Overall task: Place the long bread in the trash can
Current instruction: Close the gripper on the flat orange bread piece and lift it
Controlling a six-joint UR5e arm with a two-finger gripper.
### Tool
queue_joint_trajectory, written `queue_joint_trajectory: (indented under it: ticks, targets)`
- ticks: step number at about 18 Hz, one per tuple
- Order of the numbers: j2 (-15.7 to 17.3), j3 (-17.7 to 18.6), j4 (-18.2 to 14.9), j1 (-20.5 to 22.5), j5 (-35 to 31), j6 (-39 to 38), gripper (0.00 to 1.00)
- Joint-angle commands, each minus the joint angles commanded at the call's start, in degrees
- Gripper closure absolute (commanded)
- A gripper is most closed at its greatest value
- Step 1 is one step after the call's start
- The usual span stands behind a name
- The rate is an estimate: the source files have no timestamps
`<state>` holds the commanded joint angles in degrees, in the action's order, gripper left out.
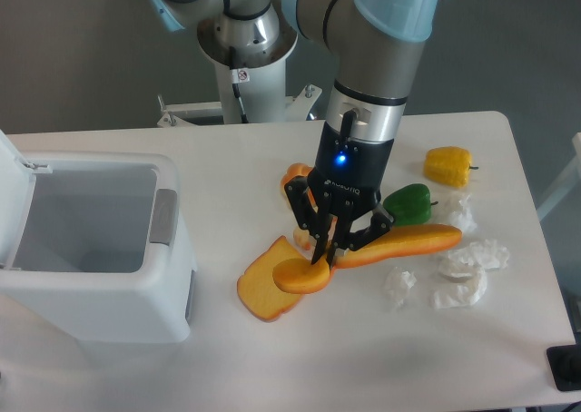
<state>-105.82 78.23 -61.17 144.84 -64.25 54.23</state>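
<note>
above the white table (pixel 272 358), hand (pixel 327 256) clamped on the long bread (pixel 399 242), trash can (pixel 91 249) lid open, no legible writing

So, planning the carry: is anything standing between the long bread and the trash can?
Nothing visible does. The gripper is shut on the long bread; only the toast slice and bare table lie between it and the trash can, whose lid is open. The toast slice lies flat under the loaf's end.

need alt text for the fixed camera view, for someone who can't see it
A robot arm's gripper is closed on a long bread held in the air above a toast slice on a white table. An open white trash can stands to the image left; green and yellow peppers lie behind.
</note>
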Motion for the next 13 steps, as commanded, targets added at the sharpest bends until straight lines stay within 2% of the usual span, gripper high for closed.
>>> queue_joint_trajectory:
  ticks: [5,13]
  targets:
    - [0.0,-0.4,0.0,-0.4,0.4,-3.0,0.91]
    - [0.9,-0.9,0.2,-0.6,6.1,-9.5,0.91]
